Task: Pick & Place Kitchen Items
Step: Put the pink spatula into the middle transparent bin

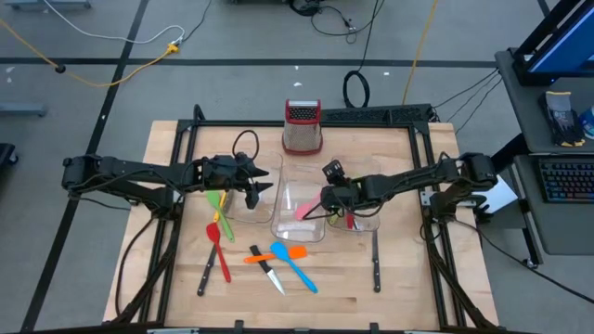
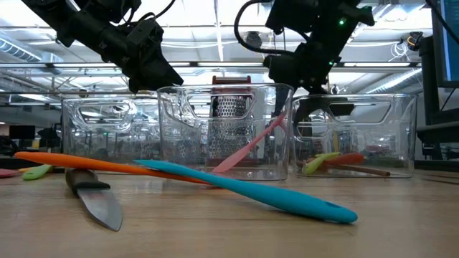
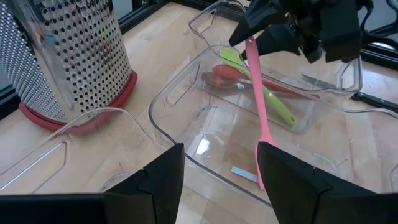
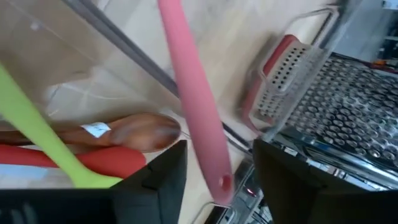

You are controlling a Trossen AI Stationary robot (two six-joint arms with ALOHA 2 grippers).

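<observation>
1. The right hand (image 1: 327, 198) is positioned over the right edge of the middle clear bin (image 1: 299, 206), with its fingers spread apart; the pink spatula (image 3: 256, 106) stands between them but is not seen to be pinched.
2. The pink spatula is seen leaning inside the middle bin, its lower end on the bin floor and its upper end by the right hand's fingertips.
3. The left hand (image 1: 263, 190) is held above the gap between the left clear bin (image 1: 243, 199) and the middle bin, its fingers spread and nothing between them.
4. In the right clear bin (image 3: 323, 99), a green spatula (image 3: 261, 90), a red spoon (image 4: 93, 160) and a brown wooden spoon (image 4: 134, 132) are lying together.
5. On the bench (image 1: 186, 158) in front of the bins, an orange spatula (image 1: 274, 254) is crossed by a blue spatula (image 1: 292, 264), and a black-handled knife (image 1: 267, 268) is laid just beside them.
6. Near the left bin, a green utensil (image 1: 218, 204), a yellow one (image 1: 225, 225), a red one (image 1: 219, 255) and another dark-handled knife (image 1: 206, 276) are spread on the bench.
7. A further black-handled knife (image 1: 376, 260) is laid on the right part of the bench, in front of the right bin.
8. A steel box grater (image 1: 302, 127) with a red top is placed upright behind the middle bin.
</observation>
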